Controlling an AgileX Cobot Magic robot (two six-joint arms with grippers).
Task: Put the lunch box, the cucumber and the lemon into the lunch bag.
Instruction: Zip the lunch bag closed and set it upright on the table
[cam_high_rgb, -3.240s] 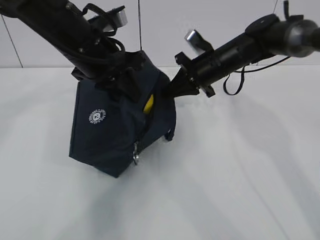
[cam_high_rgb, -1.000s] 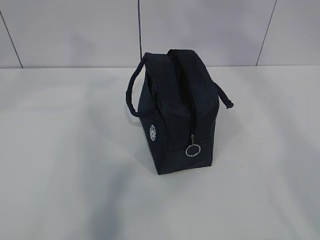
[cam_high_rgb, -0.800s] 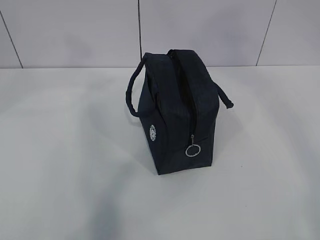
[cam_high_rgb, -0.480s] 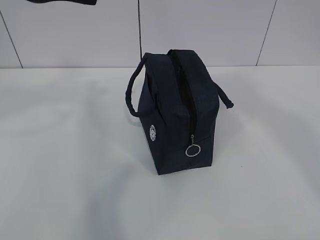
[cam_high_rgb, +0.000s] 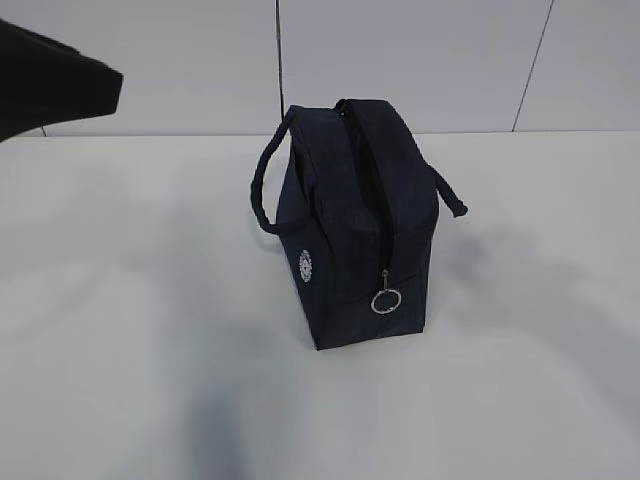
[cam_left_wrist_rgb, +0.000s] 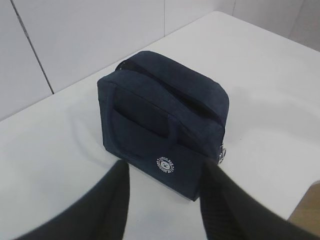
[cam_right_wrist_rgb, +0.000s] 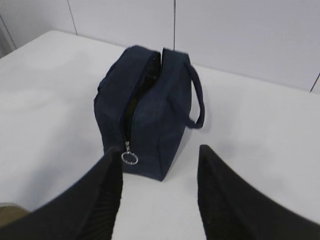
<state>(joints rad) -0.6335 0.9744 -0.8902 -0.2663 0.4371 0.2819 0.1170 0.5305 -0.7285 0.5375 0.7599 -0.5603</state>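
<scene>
Lunch bag (cam_high_rgb: 355, 225) upright on worktop (cam_high_rgb: 130, 330), zipper gap unclosed; left gripper (cam_left_wrist_rgb: 165, 200) and right gripper (cam_right_wrist_rgb: 160, 185) apart, empty, clear of it.

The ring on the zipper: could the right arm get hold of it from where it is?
Probably yes. The zipper ring hangs free on the lunch bag's near end, facing the right end effector, whose fingers stand apart and empty. Only bare table lies between them.
</scene>
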